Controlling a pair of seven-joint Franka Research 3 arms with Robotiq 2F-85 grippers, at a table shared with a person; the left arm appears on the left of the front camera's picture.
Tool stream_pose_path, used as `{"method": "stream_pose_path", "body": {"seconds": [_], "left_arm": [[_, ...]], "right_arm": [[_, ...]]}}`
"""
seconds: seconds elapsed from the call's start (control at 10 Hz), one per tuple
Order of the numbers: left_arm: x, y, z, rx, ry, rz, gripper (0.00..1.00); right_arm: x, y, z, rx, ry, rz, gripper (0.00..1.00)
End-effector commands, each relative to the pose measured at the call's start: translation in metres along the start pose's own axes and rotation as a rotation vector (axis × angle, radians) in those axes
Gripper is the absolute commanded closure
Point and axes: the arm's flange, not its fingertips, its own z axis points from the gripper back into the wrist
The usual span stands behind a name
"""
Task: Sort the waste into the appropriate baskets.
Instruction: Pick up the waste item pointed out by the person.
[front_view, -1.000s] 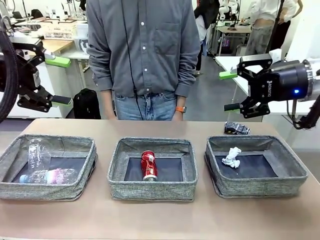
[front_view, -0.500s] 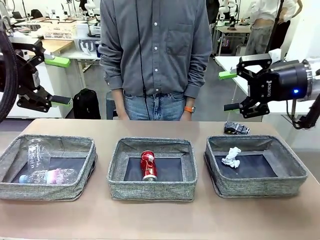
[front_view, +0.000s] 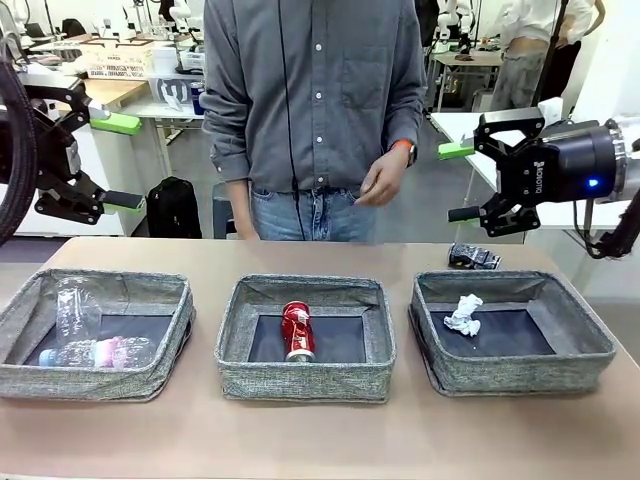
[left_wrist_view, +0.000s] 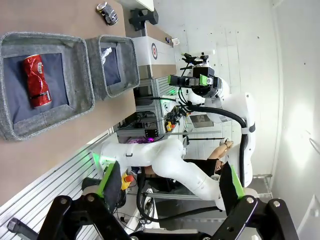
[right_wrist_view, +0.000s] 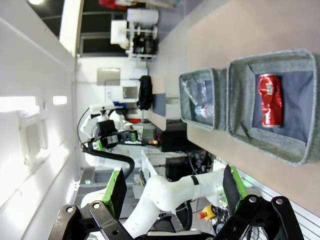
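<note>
Person's hand (front_view: 382, 182) has come up from hip level to waist height in the last second, and the torso has shifted a bit to picture right; nothing else has moved. Both arms are parked where they were: left pincer (front_view: 120, 160) raised off the left end of the surface (front_view: 320, 440), fingers apart and empty; right pincer (front_view: 458, 182) raised above the right end, fingers apart and empty too. My read: sorting is nearly done, and the raised hand may mean the person is about to reach in or signal, so a pick looks premature until that resolves. Count: three baskets in a row. Left basket (front_view: 160, 375) holds two clear plastic bottles, one standing against the wall (front_view: 76, 308), one lying with a pinkish label (front_view: 100, 352). Middle basket (front_view: 300, 382) holds one crushed red can (front_view: 296, 330), lying lengthwise on the dark bottom. Right basket (front_view: 590, 360) holds one crumpled paper wad (front_view: 463, 314). One crushed dark can (front_view: 473, 258) is still loose on the surface, just behind the right basket's far wall, near the right pincer. So four items binned, one left; judging by type it belongs with the red can in the middle basket. Right arm looks the closer one for that pick.
</note>
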Motion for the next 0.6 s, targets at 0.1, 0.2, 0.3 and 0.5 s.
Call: {"method": "stream_pose_path", "body": {"seconds": [0.1, 0.2, 0.3, 0.5], "left_arm": [[0.0013, -0.0016, 0.0008, -0.024, -0.005, -0.019, 0.0], [0.0013, -0.0016, 0.0008, -0.024, -0.005, -0.019, 0.0], [0.0013, -0.0016, 0.0008, -0.024, -0.005, -0.019, 0.0], [0.0013, -0.0016, 0.0008, -0.024, -0.005, -0.019, 0.0]], "right_arm": [[0.0, 0.0013, -0.0001, 0.008, 0.001, -0.015, 0.0], [0.0, 0.0013, -0.0001, 0.008, 0.001, -0.015, 0.0], [0.0, 0.0013, -0.0001, 0.008, 0.001, -0.015, 0.0], [0.0, 0.0013, -0.0001, 0.008, 0.001, -0.015, 0.0]]}}
